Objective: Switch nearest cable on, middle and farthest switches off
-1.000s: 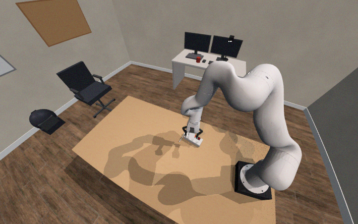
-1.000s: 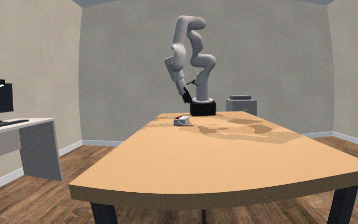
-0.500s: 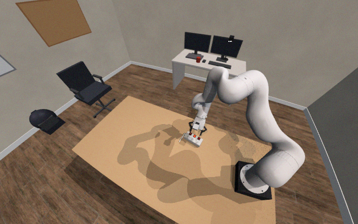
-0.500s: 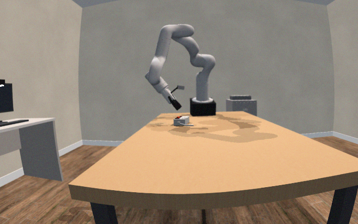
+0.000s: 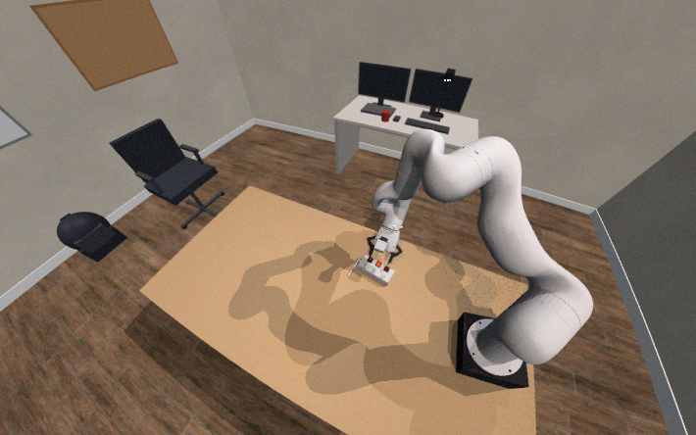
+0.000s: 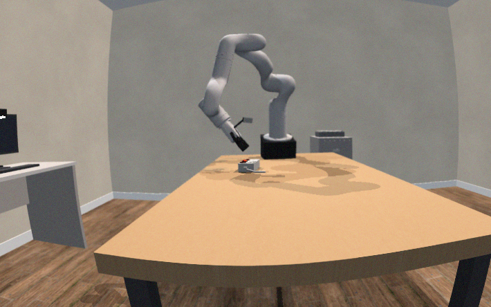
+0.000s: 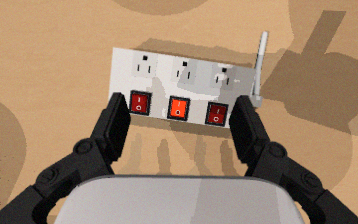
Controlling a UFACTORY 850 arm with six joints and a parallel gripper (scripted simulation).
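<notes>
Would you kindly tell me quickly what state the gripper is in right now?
Gripper: open wide, holding nothing, fingers either side of the power strip without gripping it.

The white arm (image 5: 492, 205) bends over the table (image 5: 215, 266). Its open gripper (image 5: 382, 251) hangs above the power strip (image 5: 376, 269).
</notes>
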